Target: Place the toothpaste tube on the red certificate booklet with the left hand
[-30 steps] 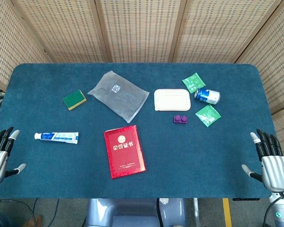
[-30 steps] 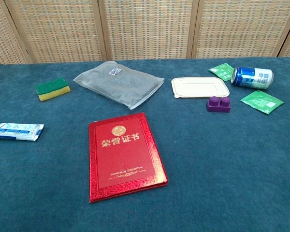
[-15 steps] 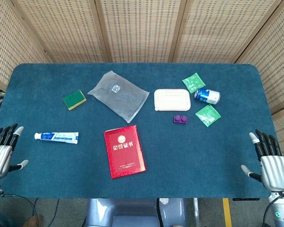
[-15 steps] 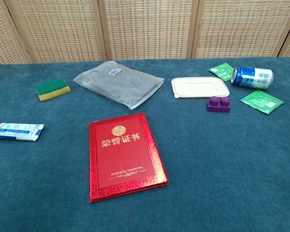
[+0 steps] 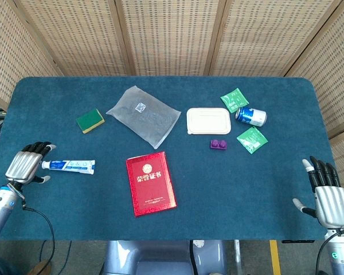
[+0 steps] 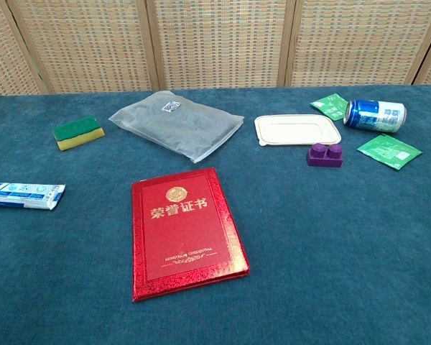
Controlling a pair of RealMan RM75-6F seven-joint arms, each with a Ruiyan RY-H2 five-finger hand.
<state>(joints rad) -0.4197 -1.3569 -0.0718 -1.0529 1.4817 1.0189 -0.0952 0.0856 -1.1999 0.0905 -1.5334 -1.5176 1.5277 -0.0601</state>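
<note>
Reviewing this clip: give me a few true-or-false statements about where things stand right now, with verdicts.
1. The toothpaste tube lies on the table, left of the red booklet. True.
2. The left hand has lifted the tube. False: the hand is beside the tube's cap end, and the tube lies flat.
3. The blue can stands upright. False: it lies on its side.
4. The purple block sits near the white lidded box. True.
5. The right hand holds a green packet. False: it holds nothing, fingers apart, at the table's edge.
</note>
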